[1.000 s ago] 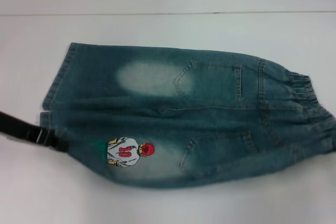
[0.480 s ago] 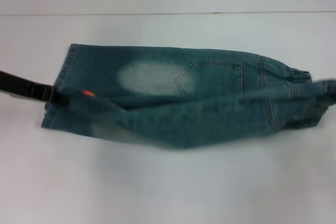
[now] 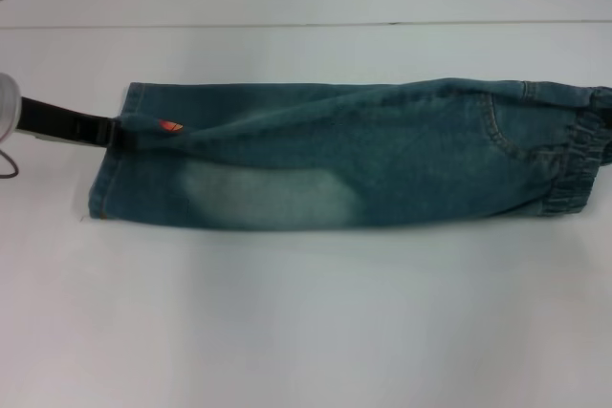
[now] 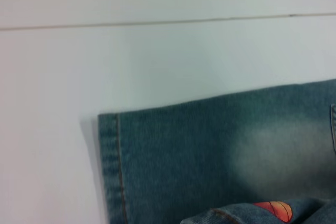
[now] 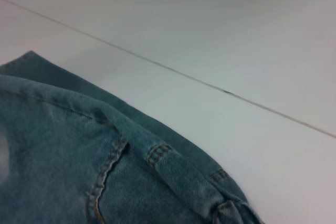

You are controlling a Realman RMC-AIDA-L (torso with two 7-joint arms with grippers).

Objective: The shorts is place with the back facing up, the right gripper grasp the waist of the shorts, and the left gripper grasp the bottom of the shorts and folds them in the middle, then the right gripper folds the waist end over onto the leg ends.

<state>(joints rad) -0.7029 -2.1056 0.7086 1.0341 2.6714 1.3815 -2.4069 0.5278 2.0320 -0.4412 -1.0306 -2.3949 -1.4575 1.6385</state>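
Since a second ago the near half of the shorts (image 3: 344,155) has been carried up and over the far half, so the printed figure that faced up then is now turned under, and the garment lies as one long folded band across the middle of the head view.

Nearest the camera, the lower part of that frame is bare white counter (image 3: 306,332). Above it runs the folded edge of the denim, with a pale washed patch left of centre. The leg hems sit at the left end of the band and the gathered elastic waist at the right end, close to the frame's right edge. A small orange scrap of the print peeks out at the upper left corner of the fold.

At that corner the left gripper (image 3: 113,130) comes in from the left edge as a dark bar, its tip touching the turned-over hem; its jaws look closed on the cloth. The left wrist view shows the stitched hem (image 4: 110,166) lying flat on the counter, with the orange scrap at the bottom of the frame.

The right gripper barely shows at the right edge of the head view, its jaws nearly shut, most likely on the cloth; the right wrist view shows only the waist seam and a belt loop (image 5: 157,154).

Farthest back, a thin dark seam line (image 3: 306,23) crosses the counter.
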